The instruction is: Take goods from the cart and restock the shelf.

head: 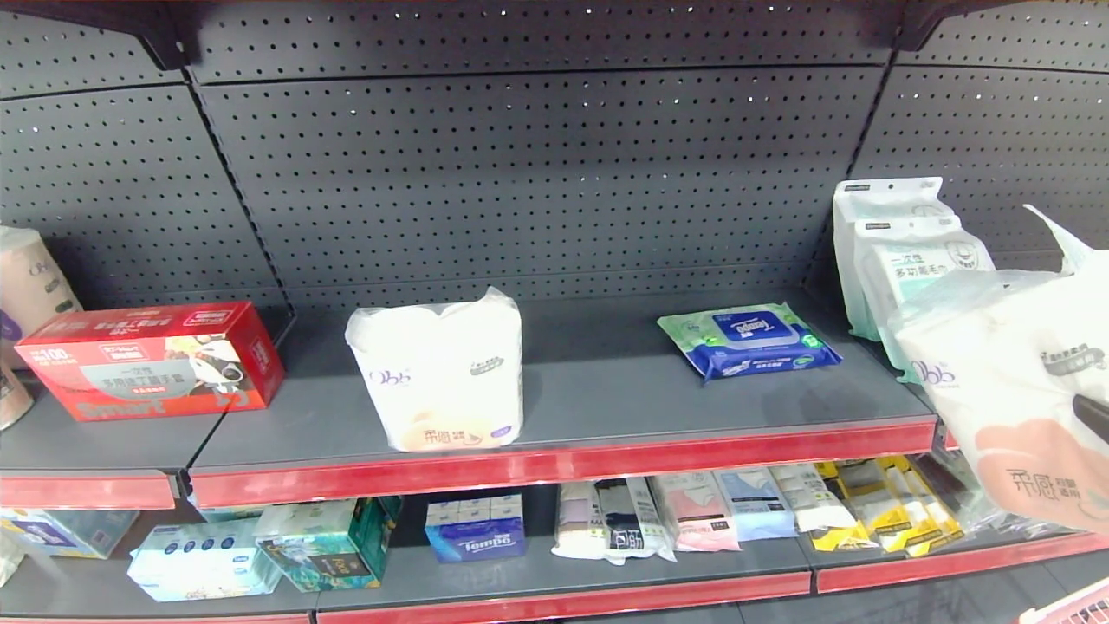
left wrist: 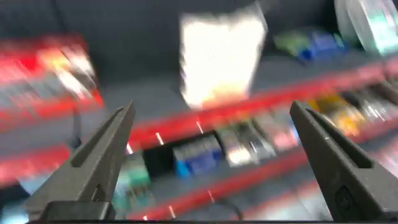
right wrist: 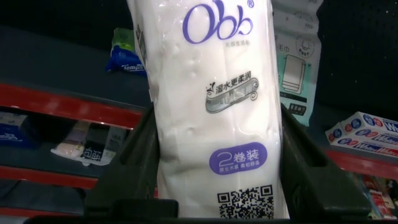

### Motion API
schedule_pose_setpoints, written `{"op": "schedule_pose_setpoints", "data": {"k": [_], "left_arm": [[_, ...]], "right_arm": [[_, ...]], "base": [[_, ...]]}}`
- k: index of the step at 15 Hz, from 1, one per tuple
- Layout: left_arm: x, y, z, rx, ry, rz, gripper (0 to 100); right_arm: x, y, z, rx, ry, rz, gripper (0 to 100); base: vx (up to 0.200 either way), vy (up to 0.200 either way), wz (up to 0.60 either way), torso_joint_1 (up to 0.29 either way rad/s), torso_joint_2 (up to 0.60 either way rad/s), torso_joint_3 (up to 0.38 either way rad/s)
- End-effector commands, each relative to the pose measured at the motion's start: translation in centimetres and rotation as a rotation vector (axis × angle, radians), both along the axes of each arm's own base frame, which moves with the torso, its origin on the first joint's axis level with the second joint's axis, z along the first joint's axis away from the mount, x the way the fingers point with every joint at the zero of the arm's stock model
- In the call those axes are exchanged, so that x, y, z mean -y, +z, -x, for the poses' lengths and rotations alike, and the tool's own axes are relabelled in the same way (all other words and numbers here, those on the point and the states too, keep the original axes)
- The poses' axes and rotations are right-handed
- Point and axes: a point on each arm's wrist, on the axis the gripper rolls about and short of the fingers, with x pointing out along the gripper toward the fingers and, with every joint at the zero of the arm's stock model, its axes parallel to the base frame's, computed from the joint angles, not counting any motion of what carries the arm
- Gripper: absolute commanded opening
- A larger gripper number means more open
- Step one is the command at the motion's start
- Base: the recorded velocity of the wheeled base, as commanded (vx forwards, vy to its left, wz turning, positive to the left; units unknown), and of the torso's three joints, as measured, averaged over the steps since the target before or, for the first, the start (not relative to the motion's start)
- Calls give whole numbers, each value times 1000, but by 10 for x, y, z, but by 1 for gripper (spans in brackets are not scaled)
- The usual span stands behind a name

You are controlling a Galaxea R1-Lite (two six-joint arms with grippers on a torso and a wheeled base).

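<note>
Restocking appears partly done: one white plastic-wrapped tissue-roll pack point(head: 442, 381) stands on the dark grey red-edged shelf point(head: 624, 390); a second identical pack point(head: 1022, 381), clamped in the right gripper point(right wrist: 214, 155), hangs near the shelf's right end, unplaced. Left gripper point(left wrist: 211, 155) gapes empty.

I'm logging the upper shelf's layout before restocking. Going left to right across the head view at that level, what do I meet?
Beige roll pack at the edge → red box → white tissue pack → blue wet-wipes pack → white pouches → held tissue pack, in front of the shelf.
</note>
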Motion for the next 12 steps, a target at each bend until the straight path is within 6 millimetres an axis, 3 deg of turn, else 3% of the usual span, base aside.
{"op": "schedule_pose_setpoints", "data": {"k": [1,4,8,12], "left_arm": [[-3,-1,23,74,38,-32,100],[-9,-6,30,98,307,-45,100],[-11,-11,37,118,250,-88,100],[-11,-15,37,95,244,-99,100]], "right_arm": [[0,2,-4,-2,2,1,0],[0,3,-5,-2,5,2,0],[-4,6,-10,-3,45,2,0],[-4,11,-12,6,46,1,0]], "base": [[0,0,0,0,0,0],[0,0,0,0,0,0],[0,0,0,0,0,0],[0,0,600,2,0,6]]}}
